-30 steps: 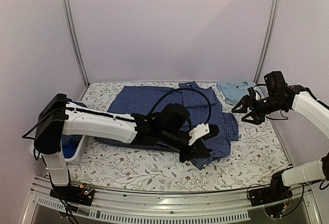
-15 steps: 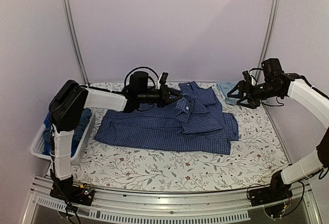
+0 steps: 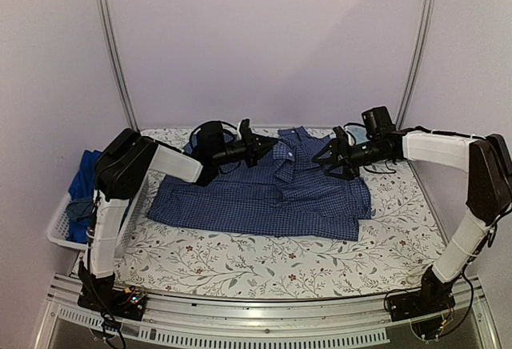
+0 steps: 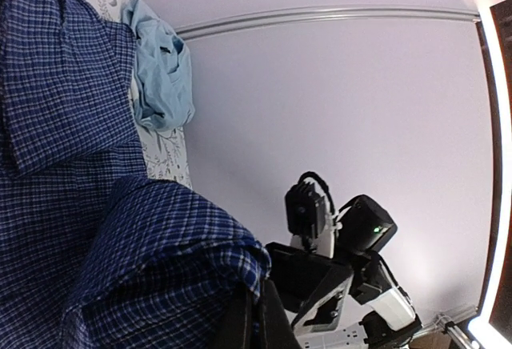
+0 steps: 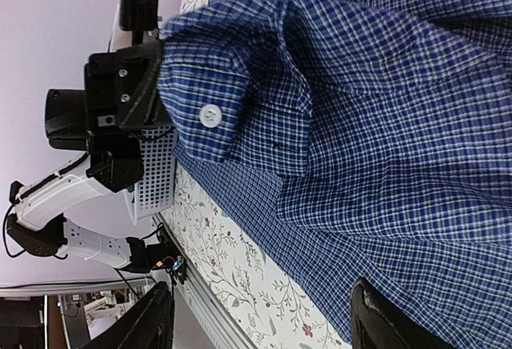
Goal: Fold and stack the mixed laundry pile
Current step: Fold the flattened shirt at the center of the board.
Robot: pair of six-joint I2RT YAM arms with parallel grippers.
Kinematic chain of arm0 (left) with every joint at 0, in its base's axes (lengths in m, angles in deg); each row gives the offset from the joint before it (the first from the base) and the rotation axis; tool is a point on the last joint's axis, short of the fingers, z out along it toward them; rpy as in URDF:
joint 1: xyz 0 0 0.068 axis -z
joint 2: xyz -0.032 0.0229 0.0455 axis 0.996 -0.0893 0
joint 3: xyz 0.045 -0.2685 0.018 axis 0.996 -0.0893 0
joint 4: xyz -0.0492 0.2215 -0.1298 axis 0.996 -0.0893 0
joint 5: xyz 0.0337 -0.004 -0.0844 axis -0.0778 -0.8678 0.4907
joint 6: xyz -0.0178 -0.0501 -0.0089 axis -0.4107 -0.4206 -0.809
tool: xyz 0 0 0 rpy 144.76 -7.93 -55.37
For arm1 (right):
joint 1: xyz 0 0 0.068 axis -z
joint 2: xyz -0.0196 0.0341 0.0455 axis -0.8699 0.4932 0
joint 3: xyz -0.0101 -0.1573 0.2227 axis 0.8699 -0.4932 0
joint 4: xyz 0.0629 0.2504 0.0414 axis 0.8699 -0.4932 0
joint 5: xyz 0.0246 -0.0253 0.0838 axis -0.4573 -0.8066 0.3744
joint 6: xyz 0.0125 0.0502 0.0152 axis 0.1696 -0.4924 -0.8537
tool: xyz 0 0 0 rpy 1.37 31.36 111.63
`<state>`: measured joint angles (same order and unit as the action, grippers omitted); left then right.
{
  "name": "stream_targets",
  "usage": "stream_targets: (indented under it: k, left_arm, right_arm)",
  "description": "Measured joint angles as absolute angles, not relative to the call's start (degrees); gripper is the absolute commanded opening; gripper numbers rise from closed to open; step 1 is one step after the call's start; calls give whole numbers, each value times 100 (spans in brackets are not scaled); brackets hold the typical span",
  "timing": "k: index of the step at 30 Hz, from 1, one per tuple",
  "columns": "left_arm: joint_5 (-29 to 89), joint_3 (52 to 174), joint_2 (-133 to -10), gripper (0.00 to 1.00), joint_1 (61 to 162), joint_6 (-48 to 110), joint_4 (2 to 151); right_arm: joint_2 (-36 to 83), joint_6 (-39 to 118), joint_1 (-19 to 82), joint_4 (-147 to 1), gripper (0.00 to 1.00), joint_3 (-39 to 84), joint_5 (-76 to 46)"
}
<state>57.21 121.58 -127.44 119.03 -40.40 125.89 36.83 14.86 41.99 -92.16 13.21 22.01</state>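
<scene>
Swinging in from the far right corner, the right arm now reaches over mid-table. Blue pieces (image 3: 82, 179) wait in the white basket (image 3: 58, 227). The left gripper (image 3: 262, 147) pinches a fold of the checked shirt (image 3: 256, 201), which is spread out but barely folded. The right gripper (image 3: 330, 159) hovers just above it, jaws apart. The light-blue shirt (image 4: 164, 69) lies crumpled behind. Nothing looks stacked yet.

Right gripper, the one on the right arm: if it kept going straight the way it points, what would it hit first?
Most likely the dark blue checked shirt. The right gripper points at the raised fold that the left gripper pinches, and that cloth fills its wrist view. Exact depth is unclear.
</scene>
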Motion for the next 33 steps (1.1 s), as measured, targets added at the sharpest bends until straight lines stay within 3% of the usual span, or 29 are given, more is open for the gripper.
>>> stream_targets:
  k: [8, 17, 20, 23, 24, 26, 27, 30, 31, 33]
  left_arm:
    - [5526, 12156, -12737, 0, 11962, -4808, 13404]
    - [5432, 12154, -12735, 0, 12019, -5162, 13863]
    - [5421, 12152, -12735, 0, 12019, -5225, 13970]
    - [5410, 12152, -12735, 0, 12019, -5284, 14045]
    - [5413, 12152, -12735, 2, 12019, -5288, 14051]
    - [5413, 12152, -12735, 21, 12019, -5284, 14053]
    - [5408, 12138, -12726, 42, 12017, -5275, 14045]
    - [5380, 11913, -12576, 78, 11945, -5020, 13900]
    - [5362, 11721, -12414, 94, 11899, -4847, 13715]
    - [5290, 11481, -12062, 100, 11776, -4366, 13124]
  right_arm:
    - [4892, 859, 3747, -7797, 74, 1468, 2464]
    - [5342, 209, 3755, -6328, 63, 1723, 3039]
    - [5513, 17, 3747, -5963, 45, 1791, 3165]
    - [5651, -241, 3729, -5609, 7, 1808, 3283]
    - [5672, -285, 3725, -5522, 1, 1815, 3312]
    - [5679, -405, 3723, -5415, 0, 1839, 3342]
    - [5679, -492, 3723, -5360, 0, 1863, 3349]
    - [5655, -641, 3771, -5310, 0, 1964, 3318]
    - [5635, -682, 3801, -5321, 0, 2005, 3310]
    - [5609, -733, 3886, -5426, 0, 2171, 3312]
